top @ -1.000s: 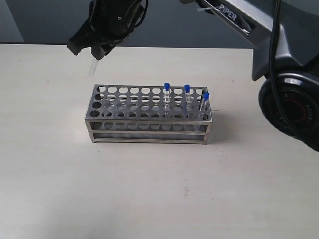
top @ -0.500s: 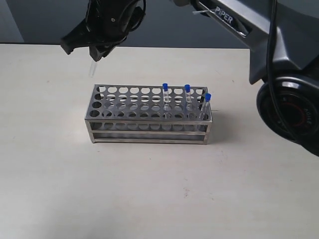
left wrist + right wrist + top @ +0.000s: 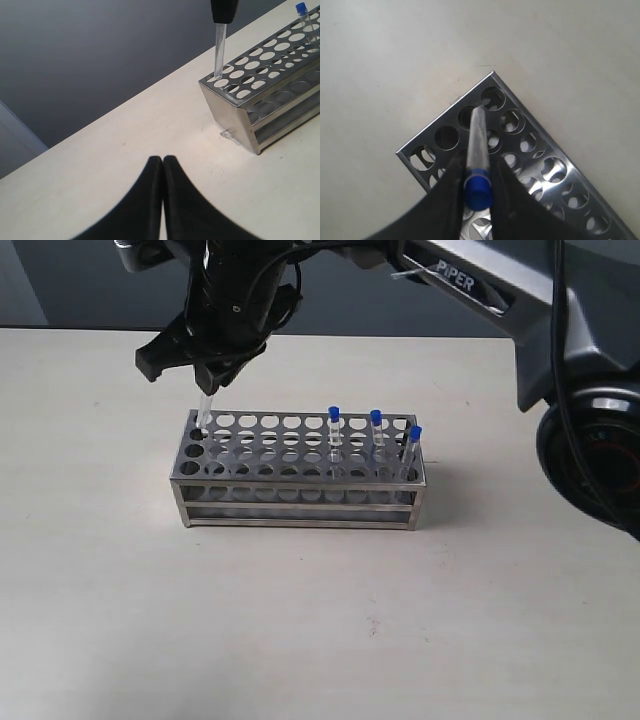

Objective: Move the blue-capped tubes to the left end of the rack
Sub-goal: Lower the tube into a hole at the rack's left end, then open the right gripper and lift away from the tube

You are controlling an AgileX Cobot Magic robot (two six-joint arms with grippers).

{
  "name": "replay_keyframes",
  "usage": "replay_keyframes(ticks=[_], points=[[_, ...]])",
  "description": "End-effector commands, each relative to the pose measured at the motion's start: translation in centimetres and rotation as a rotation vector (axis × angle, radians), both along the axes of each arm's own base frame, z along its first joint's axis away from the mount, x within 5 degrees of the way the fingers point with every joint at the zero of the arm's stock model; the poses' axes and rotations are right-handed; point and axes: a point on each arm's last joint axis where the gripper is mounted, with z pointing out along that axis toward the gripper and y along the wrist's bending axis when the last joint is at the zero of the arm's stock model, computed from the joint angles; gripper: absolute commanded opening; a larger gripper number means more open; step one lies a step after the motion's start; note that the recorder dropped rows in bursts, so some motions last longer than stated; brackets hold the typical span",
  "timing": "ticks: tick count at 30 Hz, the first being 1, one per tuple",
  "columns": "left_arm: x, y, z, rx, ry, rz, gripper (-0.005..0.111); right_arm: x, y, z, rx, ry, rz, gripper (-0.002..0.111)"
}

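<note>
Three tubes (image 3: 376, 426) are standing at the right end of the rack (image 3: 300, 503). The right hand (image 3: 476, 167) is pinching a fourth tube (image 3: 477, 135), tip at a left-end hole; the left hand (image 3: 162, 167) is hanging closed, empty.

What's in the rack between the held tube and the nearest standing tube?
Only empty rack holes from held tube to nearest standing tube, seen in exterior view.

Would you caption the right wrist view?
Right hand holds a blue-capped clear tube over the silver metal rack's end.
</note>
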Motion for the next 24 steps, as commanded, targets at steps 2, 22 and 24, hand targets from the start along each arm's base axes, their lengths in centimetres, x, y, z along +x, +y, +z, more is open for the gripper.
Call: replay_keyframes(ticks=[2, 22, 24], points=[[0.0, 0.0, 0.2, -0.005, -0.006, -0.006, 0.001, -0.1, 0.1, -0.2, -0.013, -0.014, 0.030, -0.001], [0.0, -0.1, 0.2, -0.011, -0.003, -0.005, 0.001, 0.7, 1.2, -3.3, -0.019, -0.016, 0.062, -0.001], [0.0, -0.1, 0.2, -0.011, -0.003, -0.005, 0.001, 0.8, 1.3, -3.3, -0.005, -0.027, 0.060, -0.001]])
